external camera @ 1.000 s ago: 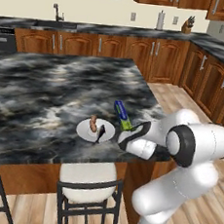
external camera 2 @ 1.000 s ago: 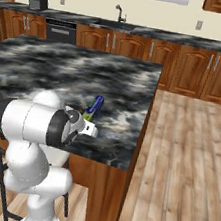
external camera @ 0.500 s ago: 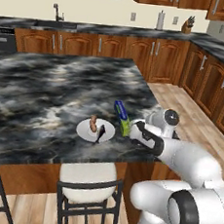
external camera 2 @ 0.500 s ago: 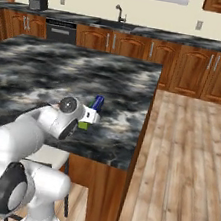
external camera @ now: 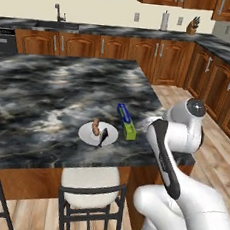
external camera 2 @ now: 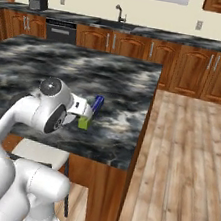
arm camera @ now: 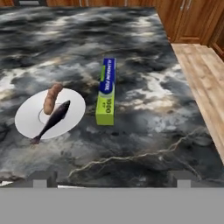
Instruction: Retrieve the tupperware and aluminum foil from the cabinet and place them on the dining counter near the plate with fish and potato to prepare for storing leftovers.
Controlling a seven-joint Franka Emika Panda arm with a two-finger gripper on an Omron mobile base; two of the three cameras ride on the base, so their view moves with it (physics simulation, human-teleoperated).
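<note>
While hanging back over the near edge of the dining counter, stands wide open and empty: gripper, both fingertips apart at the full spread, nothing between them. Pulled away within the last second from close beside the aluminum foil, hand withdrawn toward the robot's body, box left behind. Lies flat on the marbled stone now, ahead of the jaws and roughly on their centre line, green end nearest the tips, blue length running away from them, well clear of both fingers. Sits just beside the plate with fish and potato, apart from its rim; plate ahead of the jaws too, off toward the left-hand tip in the hand view. Reads as a finished release: foil delivered to the right spot, no sign of tipping or sliding. Counts as half the errand, by this judgement; tupperware leg judged outstanding, since only the foil keeps the plate company. Calls next, probably, for a turn back toward the cabinet with the jaws kept spread for the grey container.
</note>
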